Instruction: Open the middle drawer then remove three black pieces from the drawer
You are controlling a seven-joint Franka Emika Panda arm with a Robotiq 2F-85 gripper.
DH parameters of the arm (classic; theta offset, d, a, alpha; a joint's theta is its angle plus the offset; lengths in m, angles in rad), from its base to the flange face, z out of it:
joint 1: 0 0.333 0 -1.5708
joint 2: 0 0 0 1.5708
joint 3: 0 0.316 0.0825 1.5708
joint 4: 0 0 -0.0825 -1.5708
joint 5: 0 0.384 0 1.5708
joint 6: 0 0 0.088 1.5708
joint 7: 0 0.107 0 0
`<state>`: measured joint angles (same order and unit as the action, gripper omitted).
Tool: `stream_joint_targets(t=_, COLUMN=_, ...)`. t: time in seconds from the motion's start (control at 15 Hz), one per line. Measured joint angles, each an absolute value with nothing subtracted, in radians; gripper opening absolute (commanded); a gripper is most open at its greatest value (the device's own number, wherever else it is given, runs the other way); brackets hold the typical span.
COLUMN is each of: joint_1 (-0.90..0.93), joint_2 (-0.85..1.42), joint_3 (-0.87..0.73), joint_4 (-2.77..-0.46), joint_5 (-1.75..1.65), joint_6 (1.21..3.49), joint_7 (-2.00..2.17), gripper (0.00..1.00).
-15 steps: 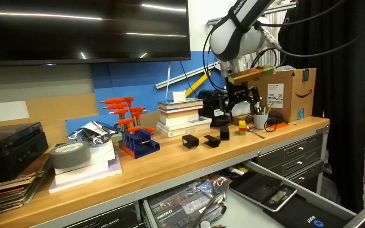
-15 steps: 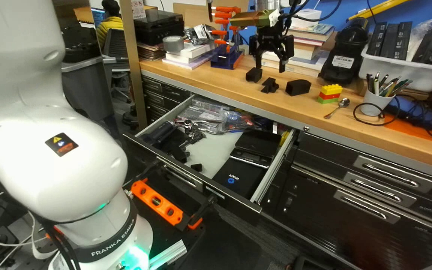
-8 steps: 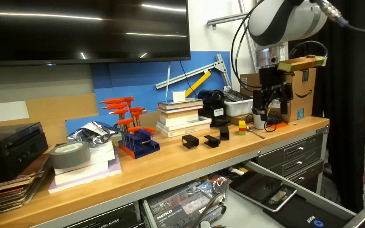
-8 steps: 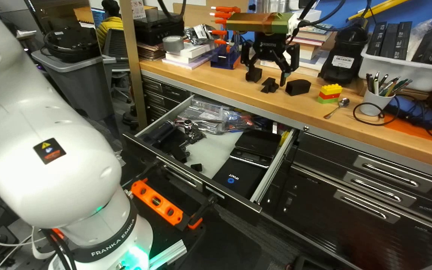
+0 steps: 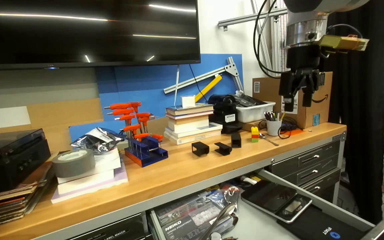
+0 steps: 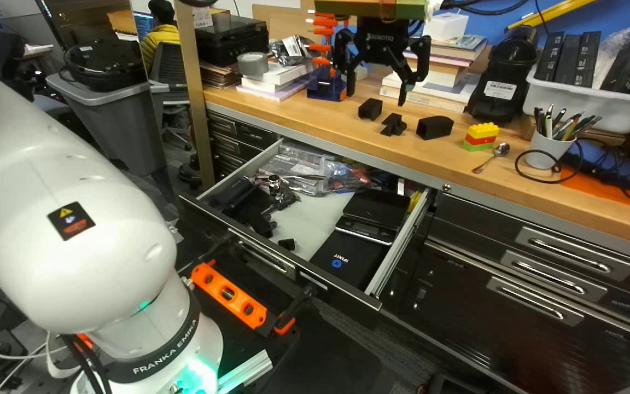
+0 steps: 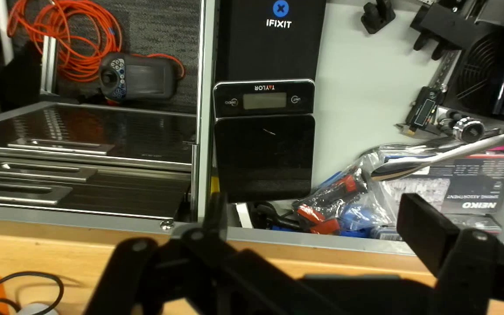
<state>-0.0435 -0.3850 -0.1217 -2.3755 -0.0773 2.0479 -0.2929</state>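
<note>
The middle drawer [image 6: 553, 278] is a dark drawer with a silver bar handle in the right-hand stack. It is shut, and also shows in an exterior view [image 5: 316, 171] and in the wrist view [image 7: 33, 171]. Three black pieces stand apart on the wooden worktop: a left block [image 6: 370, 109], a middle one of irregular shape [image 6: 394, 125] and a right block [image 6: 435, 127]. None shows in the wrist view. My gripper [image 6: 376, 94] is open and empty, raised well above the worktop's front edge. Its fingers frame the open drawer's back in the wrist view [image 7: 313, 214].
A wider open drawer [image 6: 309, 216] holds a scale [image 7: 264, 140], bags and tools. A toy brick stack [image 6: 481, 137], a spoon [image 6: 493, 157] and a pen cup [image 6: 547, 152] stand right of the pieces. Books [image 5: 192, 124] and a hex-key rack [image 5: 145, 150] stand behind.
My gripper has moved out from over the worktop toward its front edge, rising. It stays open. The black pieces and drawers have not moved.
</note>
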Motion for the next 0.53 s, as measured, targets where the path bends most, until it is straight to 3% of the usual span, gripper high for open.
stream_joint_targets(t=0.53, joint_1=-0.043, joint_2=-0.429, joint_3=-0.123, joint_4=-2.378, joint_5=-0.072, joint_6=2.025, joint_7=-0.302, gripper=1.00)
